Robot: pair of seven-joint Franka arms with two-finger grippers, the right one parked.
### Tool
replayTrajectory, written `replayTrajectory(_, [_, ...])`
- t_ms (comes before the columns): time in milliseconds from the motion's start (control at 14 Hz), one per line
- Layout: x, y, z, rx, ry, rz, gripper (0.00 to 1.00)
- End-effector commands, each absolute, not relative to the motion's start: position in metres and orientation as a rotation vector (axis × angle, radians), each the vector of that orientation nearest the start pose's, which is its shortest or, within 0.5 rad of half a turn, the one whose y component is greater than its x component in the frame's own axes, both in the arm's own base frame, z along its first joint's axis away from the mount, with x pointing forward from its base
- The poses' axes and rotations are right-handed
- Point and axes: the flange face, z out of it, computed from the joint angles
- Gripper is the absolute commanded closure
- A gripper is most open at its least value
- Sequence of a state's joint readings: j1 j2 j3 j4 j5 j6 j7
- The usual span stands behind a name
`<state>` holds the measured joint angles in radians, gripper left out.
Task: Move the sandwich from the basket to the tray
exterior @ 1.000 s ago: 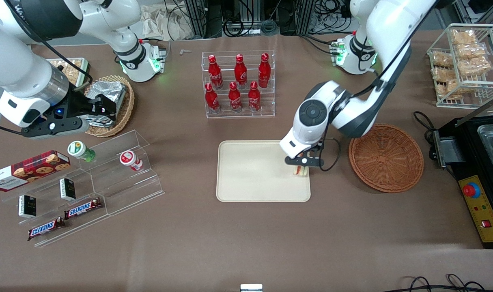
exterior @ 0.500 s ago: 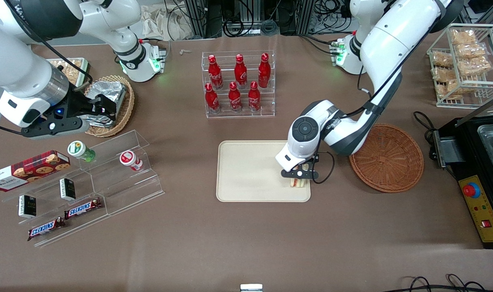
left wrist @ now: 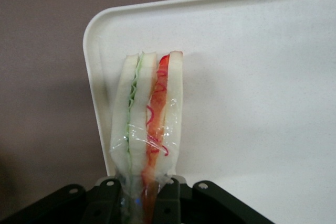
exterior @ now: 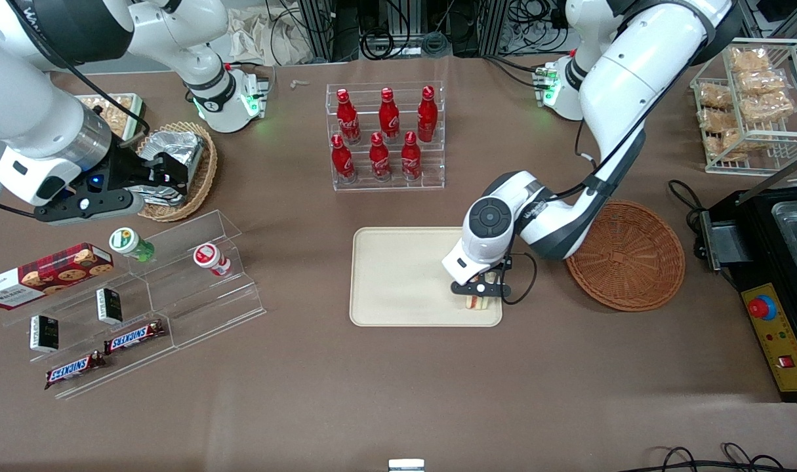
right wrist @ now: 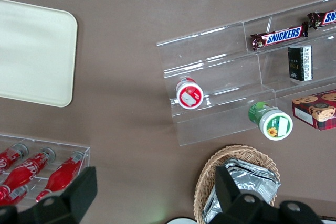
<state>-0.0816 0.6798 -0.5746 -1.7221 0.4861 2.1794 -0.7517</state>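
Note:
The sandwich [exterior: 478, 301], a wrapped wedge of pale bread with red and green filling, is held in my left gripper [exterior: 479, 292] over the corner of the cream tray [exterior: 405, 278] nearest the basket and the front camera. In the left wrist view the gripper [left wrist: 143, 198] is shut on the sandwich [left wrist: 149, 114], edge-on above the tray's rounded corner [left wrist: 252, 77]. The round reddish-brown wicker basket [exterior: 624, 254] stands beside the tray, toward the working arm's end, with nothing in it.
A clear rack of red bottles [exterior: 385, 134] stands farther from the front camera than the tray. Clear stepped shelves with snacks [exterior: 142, 295] and a tan basket of foil packets [exterior: 175, 167] lie toward the parked arm's end. A white wire rack [exterior: 746, 105] and a black machine [exterior: 772, 275] stand by the basket.
My gripper has carried the sandwich nearer the front camera and lower, from the tray's edge by the basket to its near corner. The basket has not moved.

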Motion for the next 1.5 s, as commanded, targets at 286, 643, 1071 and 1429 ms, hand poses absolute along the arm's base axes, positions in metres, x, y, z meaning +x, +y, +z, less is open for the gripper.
replayTrajectory(286, [0.575, -0.362, 0.257, -3.087, 0.106, -0.024, 0.0])
replayTrajectory(643, [0.596, -0.351, 0.314, -3.076, -0.01, -0.125, 0.0])
replayTrajectory(1071, [0.602, -0.272, 0.442, -3.094, -0.191, -0.042, 0.0])
replayTrajectory(1429, [0.594, -0.205, 0.506, -3.073, -0.085, 0.0, 0.0])
